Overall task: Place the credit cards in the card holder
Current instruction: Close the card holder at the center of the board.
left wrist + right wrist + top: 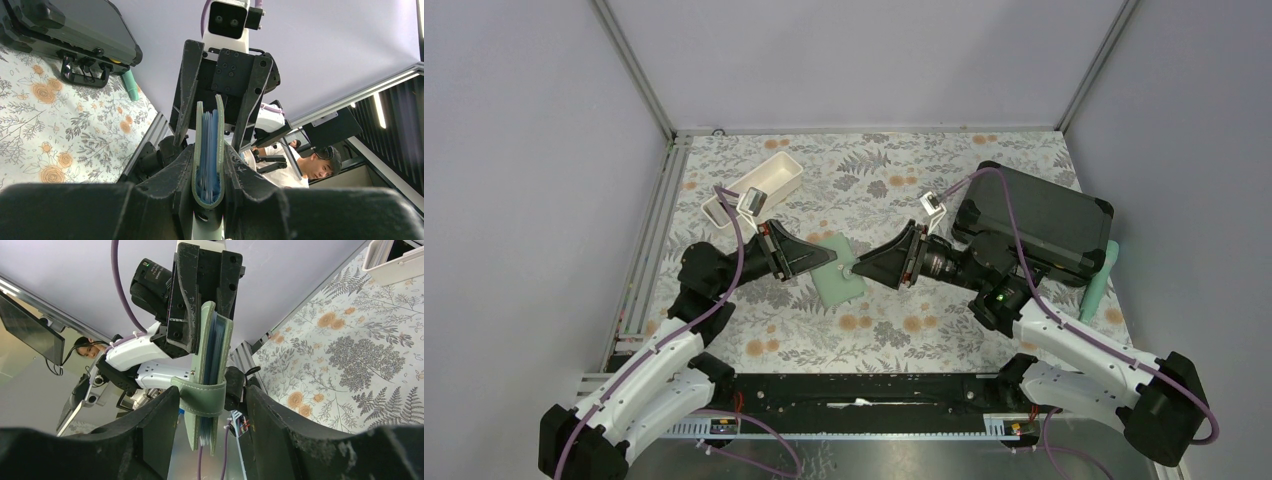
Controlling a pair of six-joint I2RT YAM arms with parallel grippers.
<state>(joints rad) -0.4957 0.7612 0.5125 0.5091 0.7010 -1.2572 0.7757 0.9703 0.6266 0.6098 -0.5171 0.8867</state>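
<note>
Left hand (826, 257): clamped on the card holder (841, 286), mid table (894, 180).
Right hand (860, 268): jaws apart, straddling its strap (200, 399).
Black case (1036, 218): two o'clock, well apart.

You will find the small sage-green card holder (839, 272) in a smooth, matt, leather-like material. Its closing strap (202, 399) is edged with visible stitching. The pale blue pockets (210, 150) inside it are translucent plastic film with a slight sheen. The black fingers (145, 430) read as hard plastic, matt and scuffed pale along their edges. The bench (904, 190) carries a matt floral-printed covering; whether it is cloth or vinyl cannot be told. The large black hard case (1044, 215) is moulded plastic with a satin finish. The white oblong tray (786, 183) is smooth plastic. The frame rails (641, 80) are bare brushed metal.
</note>
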